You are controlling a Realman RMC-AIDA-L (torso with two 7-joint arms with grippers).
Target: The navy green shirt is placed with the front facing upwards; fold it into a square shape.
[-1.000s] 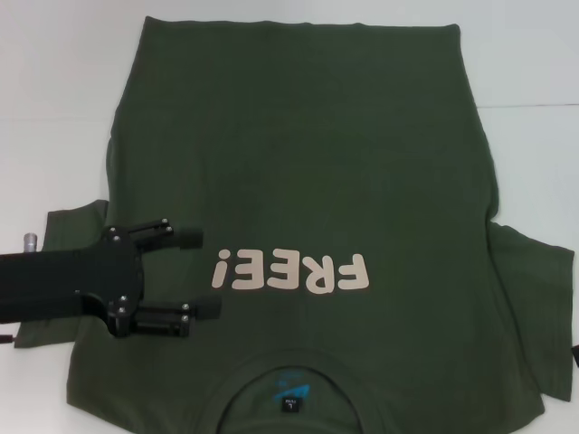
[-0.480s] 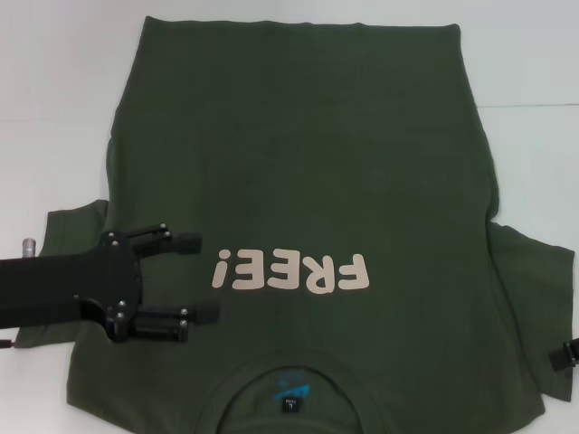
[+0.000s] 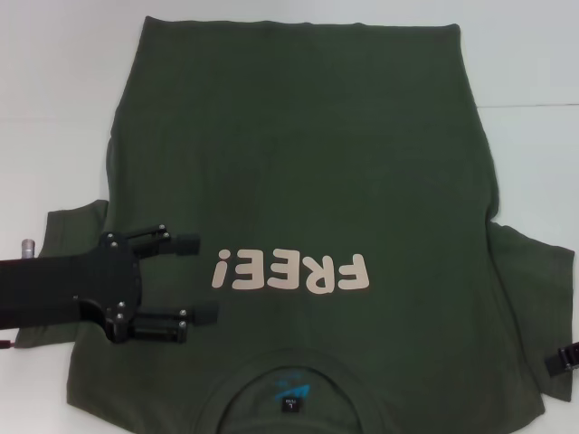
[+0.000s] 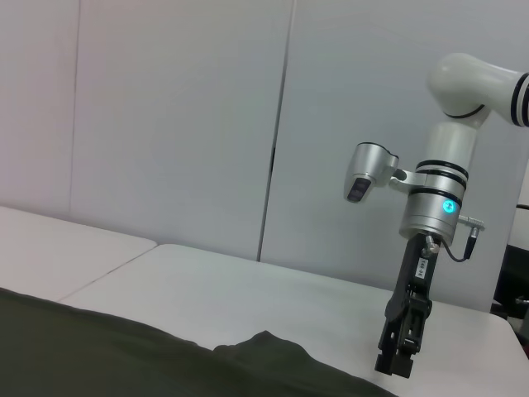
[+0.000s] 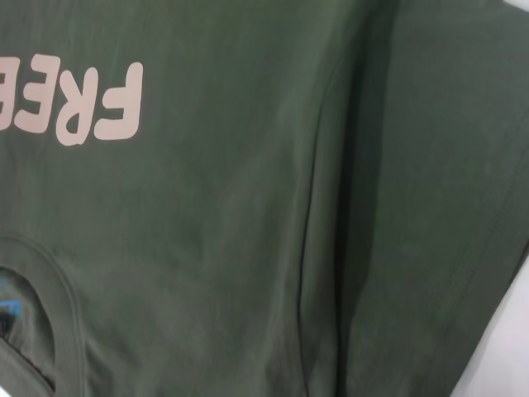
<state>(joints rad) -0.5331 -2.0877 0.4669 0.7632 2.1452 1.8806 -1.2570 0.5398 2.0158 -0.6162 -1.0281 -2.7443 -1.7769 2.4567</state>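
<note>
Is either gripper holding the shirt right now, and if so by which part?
Nothing is held. The left gripper is open above the navy green shirt, beside the lettering. The right gripper is at the shirt's right sleeve edge.

The navy green shirt [image 3: 308, 208] lies flat, front up, on the white bench [image 3: 54, 108]. Pale "FREE!" lettering [image 3: 291, 272] crosses its chest, with the collar and blue-marked label [image 3: 289, 391] nearest the robot, both short sleeves spread outward.

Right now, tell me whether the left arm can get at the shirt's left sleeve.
Probably yes. The left end effector is open above the navy green shirt, beside the left sleeve; nothing visible lies between them.
</note>
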